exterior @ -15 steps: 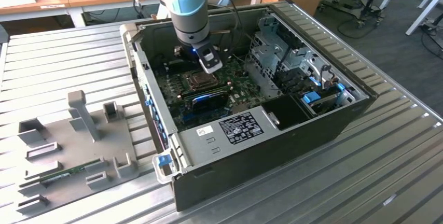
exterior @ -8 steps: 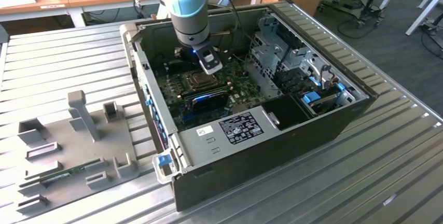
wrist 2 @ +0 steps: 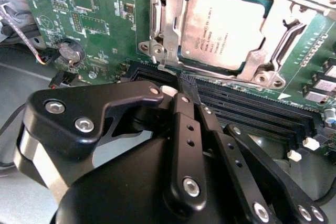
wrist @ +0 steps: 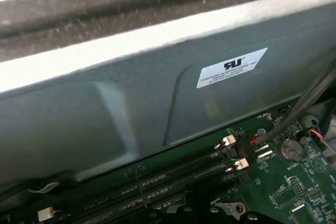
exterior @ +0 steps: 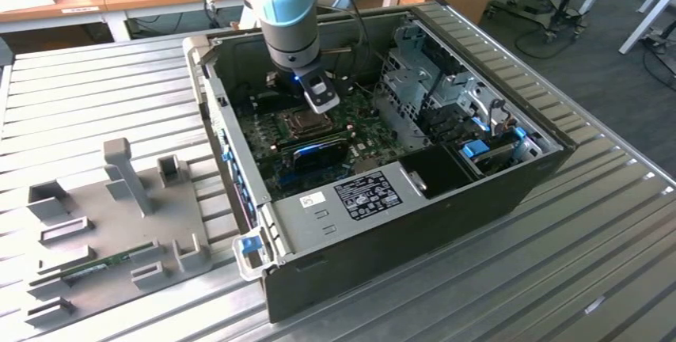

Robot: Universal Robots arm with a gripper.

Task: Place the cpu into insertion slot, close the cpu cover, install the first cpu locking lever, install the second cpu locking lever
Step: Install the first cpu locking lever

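Second wrist view puts the cpu [wrist 2: 226, 27] flat in the insertion slot [wrist 2: 265, 14], its pale face showing through the window of the cpu cover [wrist 2: 169, 24], which looks to be lying down over it. So the chip appears seated and the cover closed; the work in hand, as I judge it, is at the locking levers. A thin bright rod crosses above the socket at about one o'clock from the chip and may be one of those levers, though I cannot be sure from this angle whether it is latched.

To do this step well, the push on a lever should run along its swing and then sideways under its hook, with the cover kept flat on the chip and nothing pressing on the chip's face. The long black memory slots [wrist 2: 252, 108] lie just beside the socket, at six o'clock from it, so any approach should stay off their clips.

The gripper [wrist 2: 181, 90] hangs just over those slots, its jaws drawn close together with nothing between them, the tips near the socket frame's edge but apart from it.

Exterior view: the gripper [exterior: 322, 103] is inside the open computer case [exterior: 549, 152], which stands on the slatted metal surface [exterior: 95, 96].
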